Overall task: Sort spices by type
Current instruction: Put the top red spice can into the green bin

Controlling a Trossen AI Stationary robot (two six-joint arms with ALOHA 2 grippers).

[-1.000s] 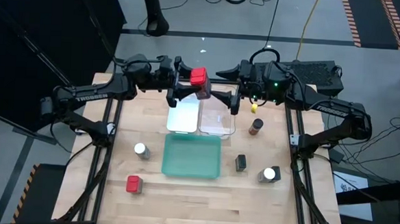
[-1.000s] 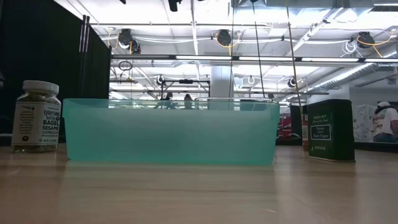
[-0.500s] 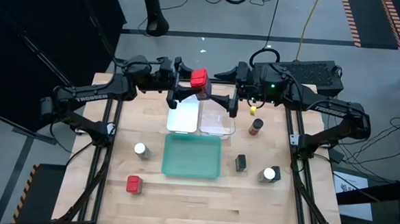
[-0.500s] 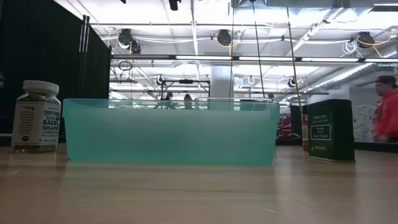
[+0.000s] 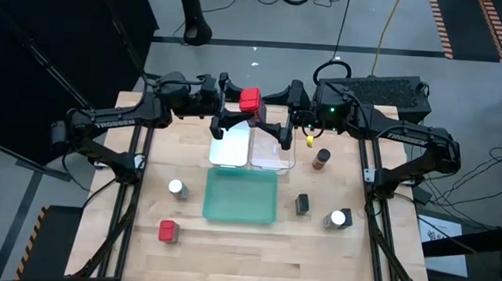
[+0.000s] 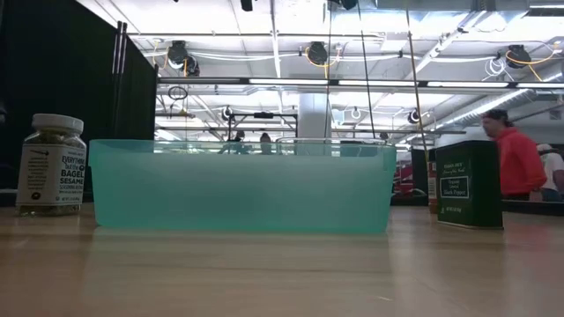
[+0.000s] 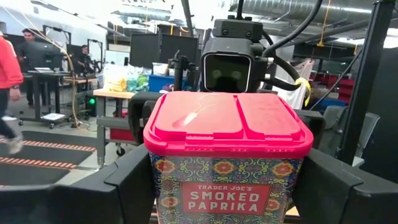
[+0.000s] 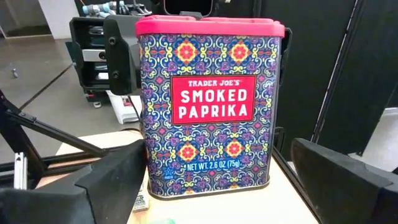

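Note:
A red-lidded smoked paprika tin hangs high over the far ends of the white tray and the clear tray, with my left gripper shut on it. My right gripper faces it from the table's right, open. Its fingers stand on either side of the tin and no touch shows. On the table stand a second red tin, two white-lidded jars, a dark tin and a brown jar. My left gripper pinches the paprika tin by its two narrow sides between its two fingers, below the red lid. The fingers come level from the table's left. The tin stands upright in the hold, lid up, lifted clear of trays and table.
A green tray sits mid-table in front of the white and clear trays. The low view shows it between a bagel-seasoning jar and the dark tin. A person in red walks in the room behind.
My right gripper has edged toward the table's left and slightly down, closer to the held paprika tin, and stays open. The left gripper and the tin have kept still. A person has walked into the low view from the right.

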